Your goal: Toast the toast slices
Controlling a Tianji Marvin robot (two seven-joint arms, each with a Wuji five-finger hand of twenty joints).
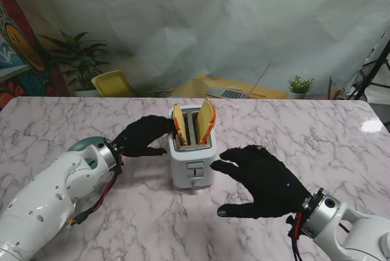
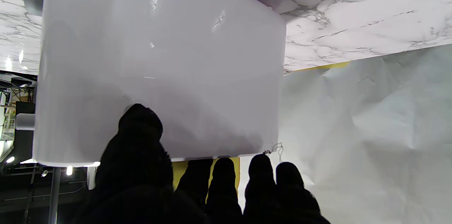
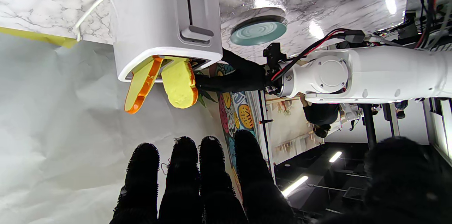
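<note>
While the two yellow toast slices with orange crusts stand upright and high in the slots of the glossy white box-shaped toaster, leaning apart from each other, the part that matters is the pale lever in its vertical slot on the toaster's end face that looks toward me. That lever sits near the top of its slot in the right wrist view, so my judgement is that the slices are not yet pressed down. Its travel runs straight down toward the marble-patterned worktop. The black-gloved right hand hovers just right of that end face, fingers spread and holding nothing, its fingertips near the lever but apart from it. The black-gloved left hand is on the toaster's left flank, fingers reaching to the top edge and thumb against the side wall, seemingly bracing the body. So the right hand is nearer the lever and better placed; it needs to move left, then press downward.
</note>
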